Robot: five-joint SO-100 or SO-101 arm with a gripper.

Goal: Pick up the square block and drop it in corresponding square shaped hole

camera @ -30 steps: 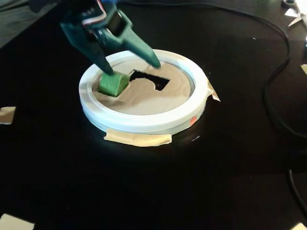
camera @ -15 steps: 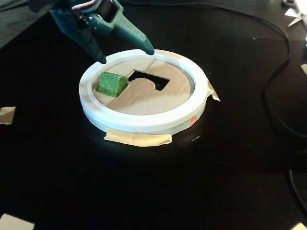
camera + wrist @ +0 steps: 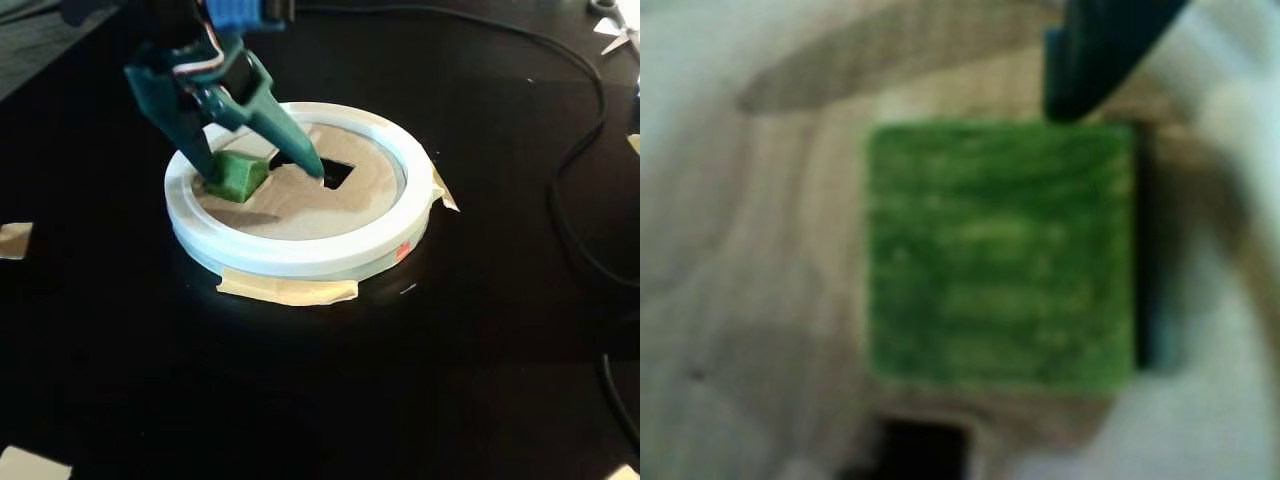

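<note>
1. Over the left half of the white plastic hoop (image 3: pixel 300 255), the teal arm slants down from the upper left in the fixed view.
2. Under it lies the tan cardboard disc (image 3: pixel 330 210), with a dark cutout (image 3: pixel 338 173) just right of the pincer.
3. The gripper (image 3: pixel 262 178) stands spread wide, fingertips down on the disc, gripping nothing.
4. The green cube (image 3: pixel 236 176) sits between the fingers (image 3: pixel 195 148), against the left one; the blurred wrist view shows its top face (image 3: pixel 998 255) with a fingertip (image 3: pixel 1090 60) at its upper edge.

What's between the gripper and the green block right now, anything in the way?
Nothing visible. In the fixed view the open gripper straddles the block, which sits tilted on the cardboard disc.
</note>
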